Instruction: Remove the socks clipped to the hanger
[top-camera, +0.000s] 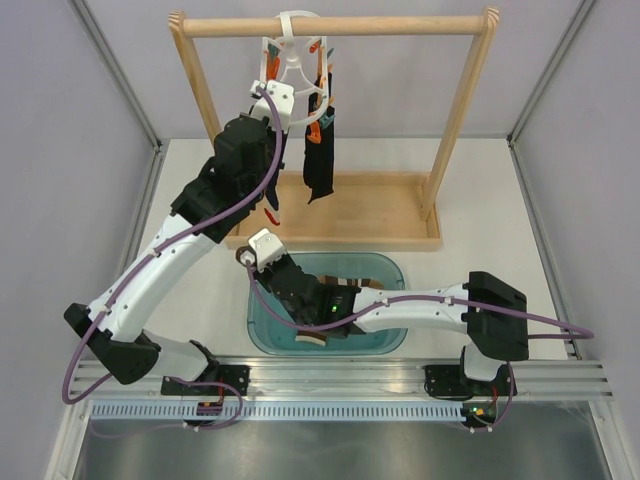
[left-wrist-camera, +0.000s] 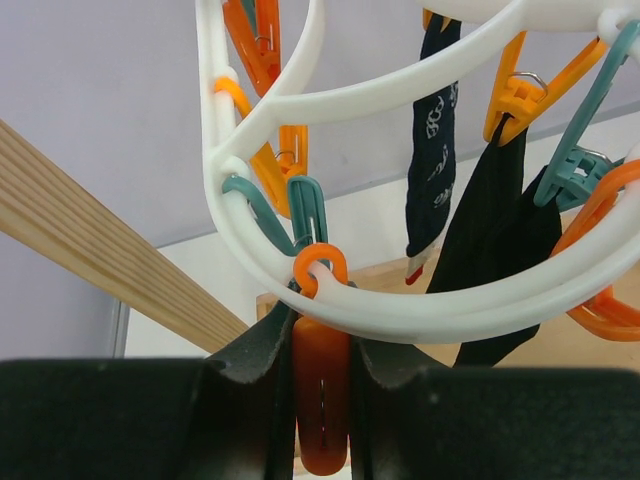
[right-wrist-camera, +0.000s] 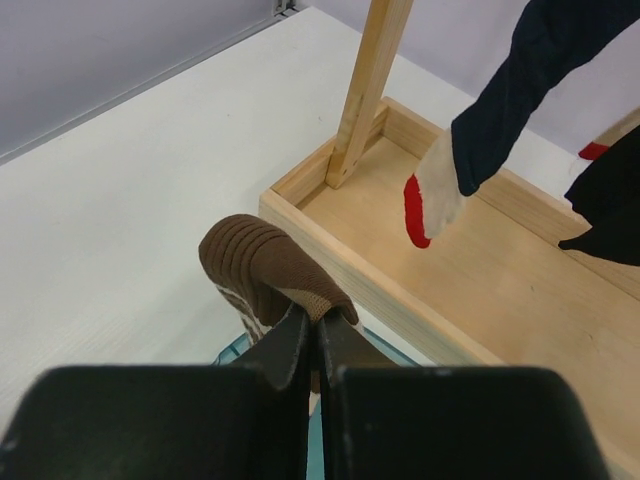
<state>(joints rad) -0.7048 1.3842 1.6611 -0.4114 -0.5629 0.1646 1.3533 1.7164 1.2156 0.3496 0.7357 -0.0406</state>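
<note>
Left wrist view: dark socks (left-wrist-camera: 497, 240) hang clipped to the far side of the white hanger (left-wrist-camera: 420, 318), which hooks over the wooden rail (top-camera: 400, 24). One brown striped sock (right-wrist-camera: 262, 262) is off the hanger, low by the near edge of the wooden base tray (right-wrist-camera: 480, 290). Right gripper (right-wrist-camera: 318, 330) is clamped shut on that sock, at the far-left rim of the teal bin (top-camera: 392, 272). Left gripper (left-wrist-camera: 322, 352) is pinched on an orange peg (left-wrist-camera: 322, 420) dangling under the ring; can't tell if that peg bites any fabric. Step in hand looks like binning the brown sock. To do it well: carry it over the bin's middle before letting go, since at the rim it could drape outside. Hanger swings freely, so the left pinch should stay square and gentle, no sideways pull, or the ring tilts and the remaining socks sway.
</note>
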